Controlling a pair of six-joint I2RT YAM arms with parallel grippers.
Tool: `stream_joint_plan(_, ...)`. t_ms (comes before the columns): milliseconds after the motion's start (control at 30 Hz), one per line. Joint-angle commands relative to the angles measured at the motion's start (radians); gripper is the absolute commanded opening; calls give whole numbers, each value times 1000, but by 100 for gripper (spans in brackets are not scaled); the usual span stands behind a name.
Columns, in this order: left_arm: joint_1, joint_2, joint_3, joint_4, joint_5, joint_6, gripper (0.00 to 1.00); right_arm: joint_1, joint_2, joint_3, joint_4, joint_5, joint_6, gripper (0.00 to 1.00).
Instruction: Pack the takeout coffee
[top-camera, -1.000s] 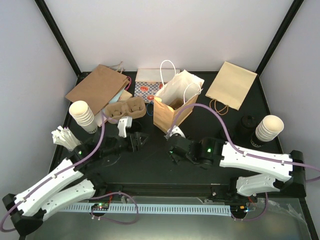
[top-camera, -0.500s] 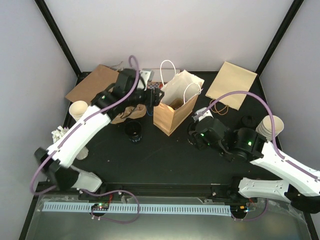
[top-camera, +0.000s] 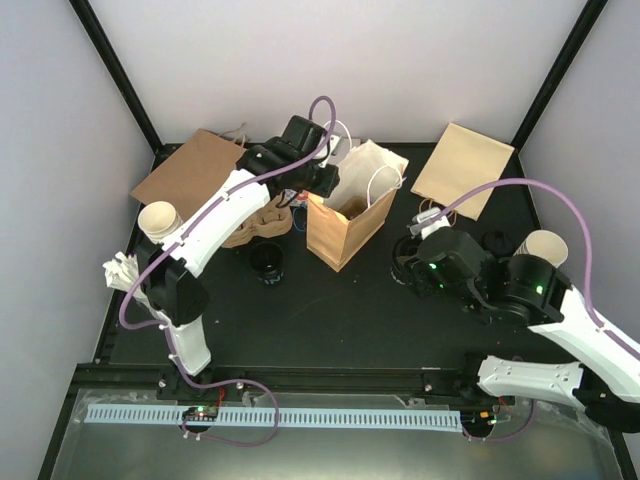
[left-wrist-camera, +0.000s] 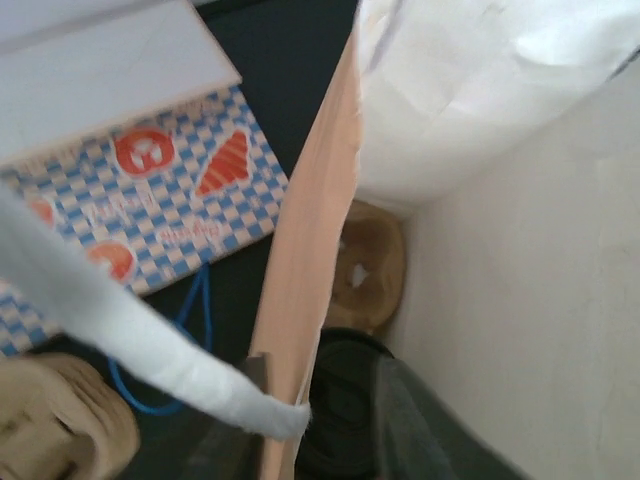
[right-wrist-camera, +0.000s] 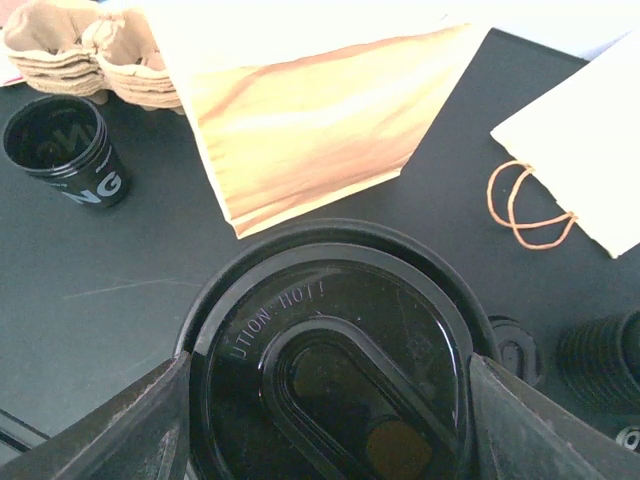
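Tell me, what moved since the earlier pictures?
The left arm left the open black cup standing near the cardboard tray and swung up; its jaws now straddle the rim of the brown paper bag. The right arm, jaws hugging a lidded black cup, slid right, away from the bag. Bag, tray and both white cup stacks stayed put.
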Motion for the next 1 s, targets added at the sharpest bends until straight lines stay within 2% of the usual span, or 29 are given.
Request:
stream_joint_plan(0,4,12,55,-73,11,36,21,-8,-13,66,-59,54,-12,49)
stream_joint_plan(33,4,11,58,-83,22,43,10,-9,-11,78,-64,62,-17,49)
stream_joint_plan(67,5,7,61,-93,30,47,3,-8,-10,90,-69,71,-21,49)
stream_joint_plan(100,4,1,61,-104,38,51,2,-8,-9,101,-74,83,-27,49)
stream_joint_plan(267,2,-63,33,-159,96,73,2,-9,1,180,-121,185,-38,49)
stream_joint_plan(500,0,-235,-140,-137,170,86,2,-8,-2,257,-184,382,-31,48)
stream_joint_plan(633,-4,-323,-221,-120,230,85,2,-9,-17,276,-158,436,-71,48)
stream_joint_plan(833,-34,-442,-343,-89,319,85,2,-9,-76,239,22,392,-226,47)
stream_joint_plan(967,-53,-500,-410,-86,326,105,2,-7,-117,227,137,291,-321,47)
